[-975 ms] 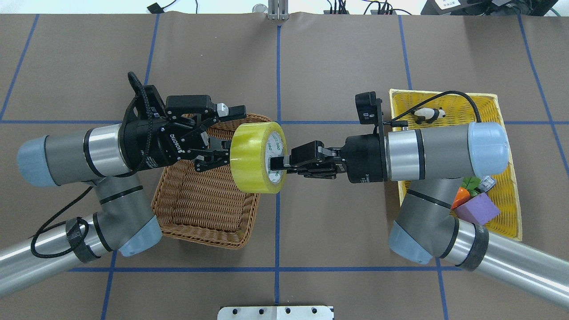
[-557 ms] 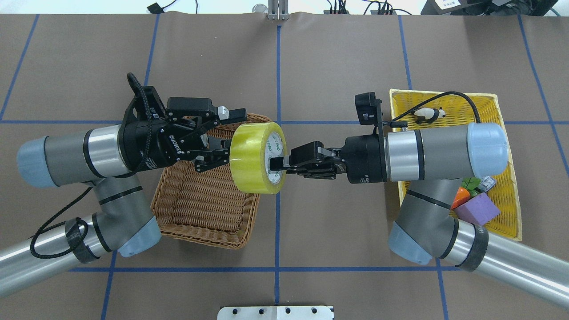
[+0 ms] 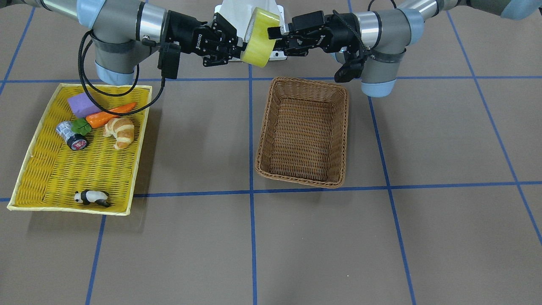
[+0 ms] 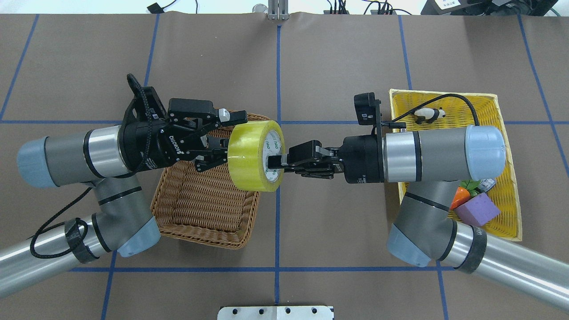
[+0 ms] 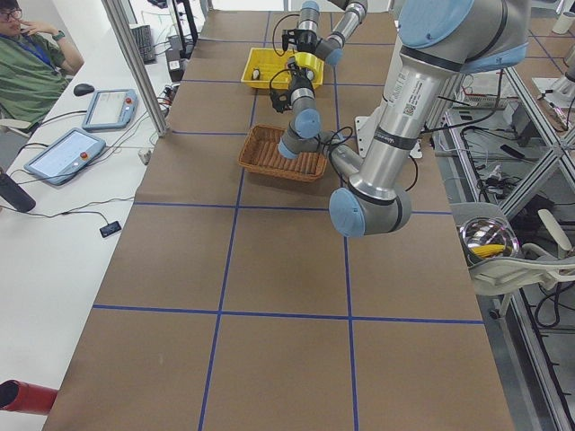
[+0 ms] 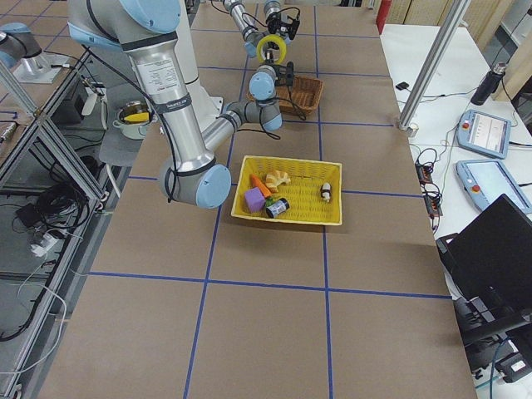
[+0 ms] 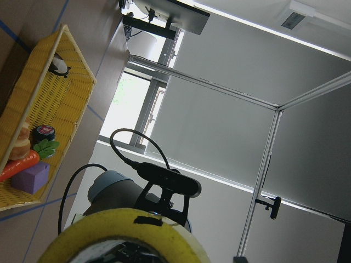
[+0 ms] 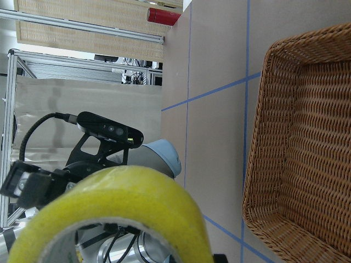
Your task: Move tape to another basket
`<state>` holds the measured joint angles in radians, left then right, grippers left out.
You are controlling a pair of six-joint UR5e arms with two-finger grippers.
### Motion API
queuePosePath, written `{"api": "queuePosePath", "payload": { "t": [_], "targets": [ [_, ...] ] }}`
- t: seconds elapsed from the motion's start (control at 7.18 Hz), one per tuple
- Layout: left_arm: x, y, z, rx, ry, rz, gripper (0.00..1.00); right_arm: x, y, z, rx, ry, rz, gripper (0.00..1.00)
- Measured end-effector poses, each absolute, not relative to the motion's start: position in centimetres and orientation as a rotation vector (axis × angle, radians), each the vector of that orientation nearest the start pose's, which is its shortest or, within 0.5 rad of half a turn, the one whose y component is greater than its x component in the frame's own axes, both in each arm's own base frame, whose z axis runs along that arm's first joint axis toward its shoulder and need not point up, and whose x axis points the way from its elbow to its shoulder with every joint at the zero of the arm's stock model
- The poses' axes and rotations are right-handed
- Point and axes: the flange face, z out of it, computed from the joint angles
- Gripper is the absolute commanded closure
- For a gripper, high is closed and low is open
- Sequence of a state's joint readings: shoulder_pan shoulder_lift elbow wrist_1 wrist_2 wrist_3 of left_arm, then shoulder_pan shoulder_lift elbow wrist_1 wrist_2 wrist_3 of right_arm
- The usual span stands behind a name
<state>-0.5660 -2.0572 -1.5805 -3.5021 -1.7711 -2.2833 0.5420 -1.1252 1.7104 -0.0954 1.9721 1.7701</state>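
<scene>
Overhead, one brown table [image 4: 338, 66] with blue grid lines carries everything. Two arms reach in level: the left arm [image 4: 66, 155] from 9 o'clock and the right arm [image 4: 444, 153] from 3 o'clock. One yellow tray [image 3: 84, 169] lies at 3 o'clock of the table's middle, and one brown wicker basket [image 4: 200, 209] at 9 o'clock.

The single tape [image 4: 251, 155] hangs in the air between the grippers, above the basket's 2 o'clock corner. It stands on edge, with its axis running from 9 to 3 o'clock and its white printed core facing 3 o'clock. The band is wide, glossy and translucent yellow.

The right gripper [image 4: 278, 163] is clamped on the ring's wall, with one finger inside the core. The left gripper [image 4: 222, 140] has its fingers apart, one tip lying over the tape's outer rim.

The tray holds five small things: a purple block [image 3: 80, 105], a carrot [image 3: 111, 115], a croissant [image 3: 120, 130], a small can [image 3: 72, 135] and a panda [image 3: 91, 197].
</scene>
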Motion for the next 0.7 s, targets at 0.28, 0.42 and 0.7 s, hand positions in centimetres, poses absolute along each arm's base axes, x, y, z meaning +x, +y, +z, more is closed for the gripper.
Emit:
{"api": "queuePosePath", "payload": {
  "t": [0.28, 0.42, 0.7],
  "targets": [
    [38.79, -38.09, 21.25, -0.268, 2.420, -0.343, 0.68, -42.14, -35.93, 19.48, 0.102, -2.025, 0.067, 0.73],
    [38.77, -38.06, 21.23, -0.269, 2.421, -0.342, 0.79, -42.32, -35.76, 19.48, 0.099, -2.025, 0.068, 0.71],
    [38.70, -37.96, 21.02, -0.271, 2.428, -0.336, 1.00, -42.54, -35.50, 19.83, 0.091, -2.019, 0.068, 0.38]
  ]
}}
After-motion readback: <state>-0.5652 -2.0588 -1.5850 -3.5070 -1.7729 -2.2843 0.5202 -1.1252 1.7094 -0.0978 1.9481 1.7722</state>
